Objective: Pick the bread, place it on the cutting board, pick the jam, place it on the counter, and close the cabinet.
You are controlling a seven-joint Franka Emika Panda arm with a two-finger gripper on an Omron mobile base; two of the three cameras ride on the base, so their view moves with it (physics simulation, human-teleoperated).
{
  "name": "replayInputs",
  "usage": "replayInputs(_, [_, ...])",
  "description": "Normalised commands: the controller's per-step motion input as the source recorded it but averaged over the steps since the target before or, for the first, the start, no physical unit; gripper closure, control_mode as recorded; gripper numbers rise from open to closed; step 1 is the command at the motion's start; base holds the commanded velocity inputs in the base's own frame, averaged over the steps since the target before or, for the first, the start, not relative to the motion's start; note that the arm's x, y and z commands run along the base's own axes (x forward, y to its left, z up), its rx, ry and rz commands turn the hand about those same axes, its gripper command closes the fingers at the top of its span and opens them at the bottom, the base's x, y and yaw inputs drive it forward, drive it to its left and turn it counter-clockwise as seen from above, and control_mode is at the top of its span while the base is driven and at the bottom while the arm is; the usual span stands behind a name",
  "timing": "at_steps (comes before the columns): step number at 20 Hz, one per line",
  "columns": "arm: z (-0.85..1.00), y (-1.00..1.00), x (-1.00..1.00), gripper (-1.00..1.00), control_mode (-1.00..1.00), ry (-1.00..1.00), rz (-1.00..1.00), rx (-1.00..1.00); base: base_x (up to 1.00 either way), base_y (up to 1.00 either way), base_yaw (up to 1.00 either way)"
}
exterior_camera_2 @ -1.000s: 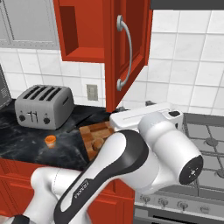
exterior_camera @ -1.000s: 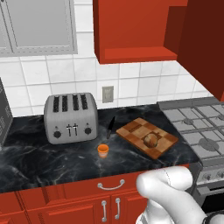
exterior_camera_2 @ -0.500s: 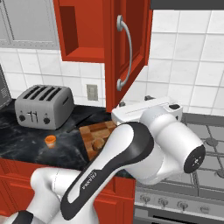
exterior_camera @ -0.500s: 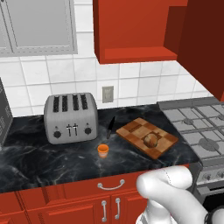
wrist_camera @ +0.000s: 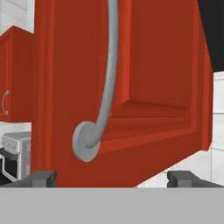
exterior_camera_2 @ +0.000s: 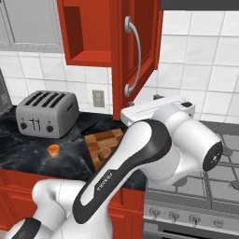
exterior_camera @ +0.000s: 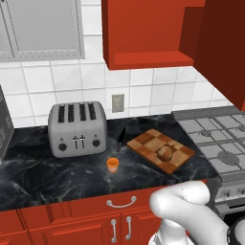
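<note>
Work from left to right across the left base view. The toaster (exterior_camera: 77, 128) sits at about 9 o'clock on the counter (exterior_camera: 38, 177). The jam (exterior_camera: 112, 164) stands upright on the bare worktop near the centre, so that step looks done. At 3 o'clock from it lies the cutting board (exterior_camera: 161, 150), with the bread (exterior_camera: 165, 153) resting on its checkered top. That step looks done too.

What you have left is the cabinet (exterior_camera_2: 93, 32). In the right base view its door (exterior_camera_2: 140, 51) stands swung out, edge toward the camera, with the silver handle (exterior_camera_2: 134, 56) at about 12 o'clock.

The arm arches up from 7 o'clock in that view, elbow high, with the hand lifted to the door's lower corner.

In the hand view the gripper (wrist_camera: 111, 178) is spread wide and holding nothing, its tips at 7 and 5 o'clock. The door face and the handle's lower mount sit close in front.

Your next move, as I judge it, is to press against the door face and sweep it toward the cabinet body. Keep the fingers clear of the handle so it doesn't snag.
</note>
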Motion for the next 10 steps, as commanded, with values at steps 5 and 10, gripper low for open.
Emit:
replayInputs(5, [0.11, 0.0, 0.0, -1.0, -1.0, 0.0, 0.06, 0.0, 0.0, 0.0, 0.0])
replayInputs(10, [0.14, 0.0, 0.0, -1.0, -1.0, 0.0, 0.07, 0.0, 0.0, 0.0, 0.0])
